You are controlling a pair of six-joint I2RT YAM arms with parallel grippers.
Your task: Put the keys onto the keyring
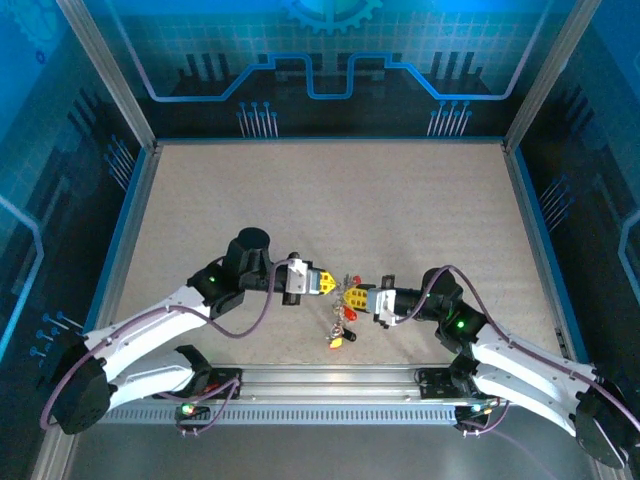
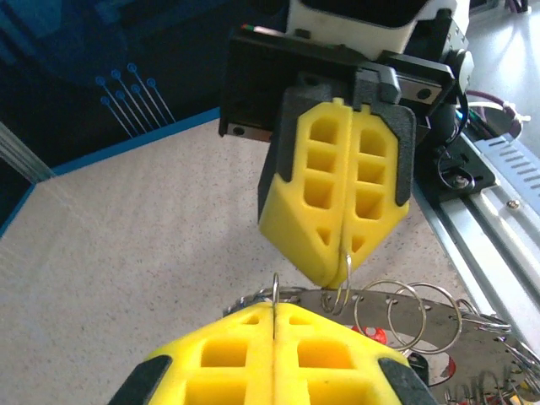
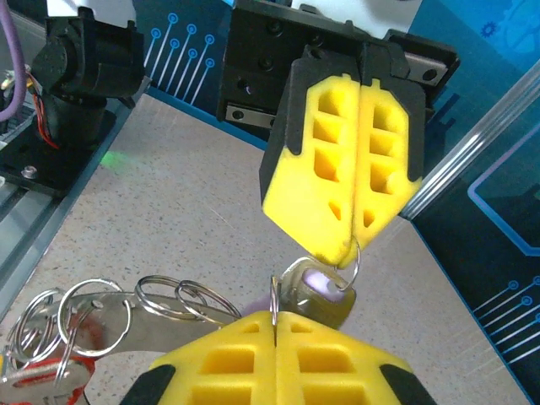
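The left end effector (image 1: 328, 284), yellow-padded, is closed on a thin wire loop (image 3: 349, 263) that carries a pale grey-purple-headed key (image 3: 316, 291). Nearly tip to tip with it, the right end effector (image 1: 352, 295) is closed on a second wire loop (image 2: 342, 285) at the rim of the flat grey metal keyring (image 2: 472, 333). Red- and yellow-headed keys (image 1: 343, 320) hang just nearer the bases above the speckled beige desk (image 1: 330, 190), within blue circuit-patterned walls (image 1: 330, 60).

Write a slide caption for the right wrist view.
Right gripper and left gripper, both shut, pinch small wire rings beside a pale key and the flat keyring.
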